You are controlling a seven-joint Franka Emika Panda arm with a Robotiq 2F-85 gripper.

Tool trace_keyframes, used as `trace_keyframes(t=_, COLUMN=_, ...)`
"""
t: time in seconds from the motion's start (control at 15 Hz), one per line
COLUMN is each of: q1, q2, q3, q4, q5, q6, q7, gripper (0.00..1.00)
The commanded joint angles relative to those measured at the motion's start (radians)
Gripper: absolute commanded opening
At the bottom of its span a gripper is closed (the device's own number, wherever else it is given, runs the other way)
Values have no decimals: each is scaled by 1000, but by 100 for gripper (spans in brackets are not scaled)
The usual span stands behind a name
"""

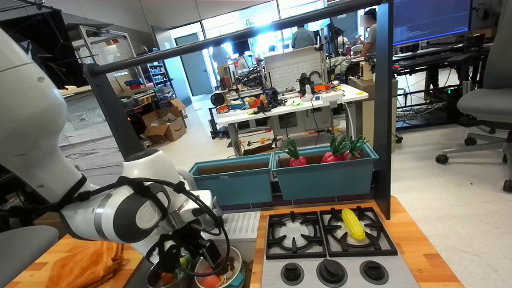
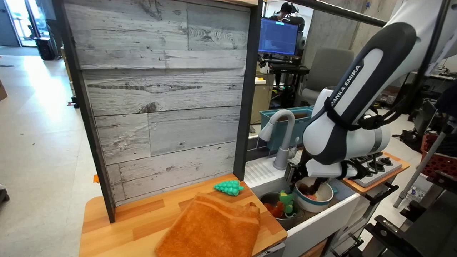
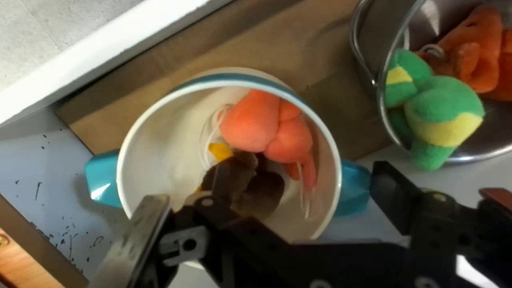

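The white pot (image 3: pixel 160 136), coral toy (image 3: pixel 252 120) and brown toy (image 3: pixel 262 194) inside, stands in the sink (image 2: pixel 321 232). My claw (image 3: pixel 270 184) hangs over it, spread and empty; lowering off-centre, I could clip its turquoise handle (image 3: pixel 353 189) and shove it against the steel pot (image 3: pixel 494 134).

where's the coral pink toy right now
In the wrist view, the coral pink toy lies inside the white pot, toward its upper right, next to a brown item. The metal pot stands farther right.
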Motion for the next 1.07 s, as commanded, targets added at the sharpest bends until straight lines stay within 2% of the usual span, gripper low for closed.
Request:
trace_keyframes(t=0.0, q1=-52, q2=-91, q3=49, q4=-95, q5=-6, q6=61, q7=-28, gripper=100)
trace_keyframes(t=0.33, q1=-114, q2=-135, q3=91, q4=-155, q5=0, q6=69, q7=-40, gripper=98)
trace_keyframes(t=0.4, q1=-129, q2=-142, q3=102, q4=-169, q5=1, q6=66, q7=-44, gripper=74)
trace_keyframes(t=0.47, q1=-140, q2=-142, q3=106, q4=-175, q5=2, q6=63, q7=-45, gripper=73)
trace_keyframes(t=0.6, q1=-158, q2=-136, q3=112, q4=-179, q5=2, q6=68, q7=-48, gripper=64)
trace_keyframes(t=0.67, q1=-141, q2=-121, q3=93, q4=-176, q5=1, q6=102, q7=-39, gripper=75)
trace_keyframes(t=0.73, q1=-137, q2=-117, q3=85, q4=-173, q5=0, q6=95, q7=-34, gripper=76)
trace_keyframes(t=0.8, q1=-125, q2=-105, q3=71, q4=-160, q5=-1, q6=95, q7=-27, gripper=54)
trace_keyframes(t=0.87, q1=-119, q2=-96, q3=64, q4=-147, q5=-2, q6=89, q7=-22, gripper=51)
trace_keyframes(t=0.93, q1=-112, q2=-89, q3=56, q4=-134, q5=-3, q6=79, q7=-18, gripper=50)
trace_keyframes(t=1.0, q1=-108, q2=-82, q3=50, q4=-123, q5=-2, q6=67, q7=-13, gripper=62)
